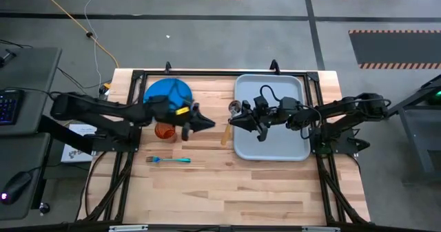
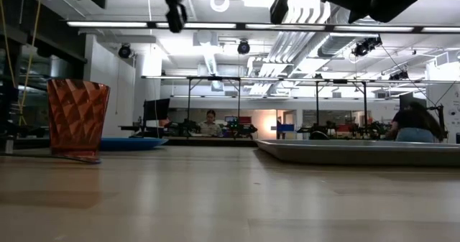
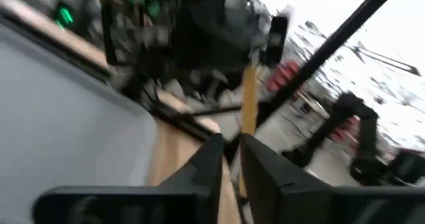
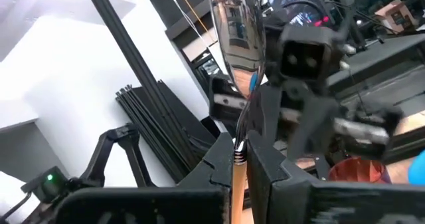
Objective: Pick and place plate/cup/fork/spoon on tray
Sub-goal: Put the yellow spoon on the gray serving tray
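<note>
Only one claw holds the spoon.
The right claw (image 4: 240, 159) is clamped on the small silver-bowled, tan-handled spoon (image 4: 238, 44) (bowl beyond its tips); the left claw (image 3: 230, 159) sits slightly apart, short of the handle.

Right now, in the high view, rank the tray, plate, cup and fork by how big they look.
1. tray, clearly largest.
2. plate, partly hidden under the left arm.
3. fork, long but thin.
4. cup, partly hidden by the arm, so fork versus cup is unsure.

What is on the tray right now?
The tray carries no tableware where its surface shows. The right gripper, holding the spoon, hangs over its left rim, and that arm covers the tray's middle band, so that strip cannot be checked.
</note>
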You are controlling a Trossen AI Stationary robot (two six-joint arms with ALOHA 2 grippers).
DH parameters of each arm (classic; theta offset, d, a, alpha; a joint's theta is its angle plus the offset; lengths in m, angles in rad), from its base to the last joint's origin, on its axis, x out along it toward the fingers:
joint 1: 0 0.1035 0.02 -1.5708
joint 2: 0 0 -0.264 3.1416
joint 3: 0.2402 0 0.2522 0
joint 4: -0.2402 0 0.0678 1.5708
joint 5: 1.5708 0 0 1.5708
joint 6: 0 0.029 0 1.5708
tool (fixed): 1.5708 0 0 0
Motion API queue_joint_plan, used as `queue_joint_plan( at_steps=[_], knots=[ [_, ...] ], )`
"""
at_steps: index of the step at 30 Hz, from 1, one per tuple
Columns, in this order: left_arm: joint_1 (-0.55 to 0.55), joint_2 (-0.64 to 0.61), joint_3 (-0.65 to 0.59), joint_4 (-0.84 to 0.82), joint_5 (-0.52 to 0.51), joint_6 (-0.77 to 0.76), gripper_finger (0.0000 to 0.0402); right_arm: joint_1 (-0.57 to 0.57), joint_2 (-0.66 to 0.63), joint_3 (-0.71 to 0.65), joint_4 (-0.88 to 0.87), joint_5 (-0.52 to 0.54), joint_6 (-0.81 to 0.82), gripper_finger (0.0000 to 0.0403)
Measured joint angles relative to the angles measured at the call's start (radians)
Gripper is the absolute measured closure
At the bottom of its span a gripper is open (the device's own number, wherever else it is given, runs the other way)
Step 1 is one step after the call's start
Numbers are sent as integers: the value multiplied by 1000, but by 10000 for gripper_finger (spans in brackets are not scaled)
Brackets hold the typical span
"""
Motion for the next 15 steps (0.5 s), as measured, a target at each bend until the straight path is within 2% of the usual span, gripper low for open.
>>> queue_joint_plan(
  at_steps=[4,11,15],
  knots=[
    [23,74,39,19,95,-100,290,2,0,0,0,0,0,403],
    [24,105,50,103,100,-166,183,-2,0,0,0,19,-31,403],
    [17,105,50,92,96,-176,148,-12,0,0,0,75,-52,403]
  ],
)
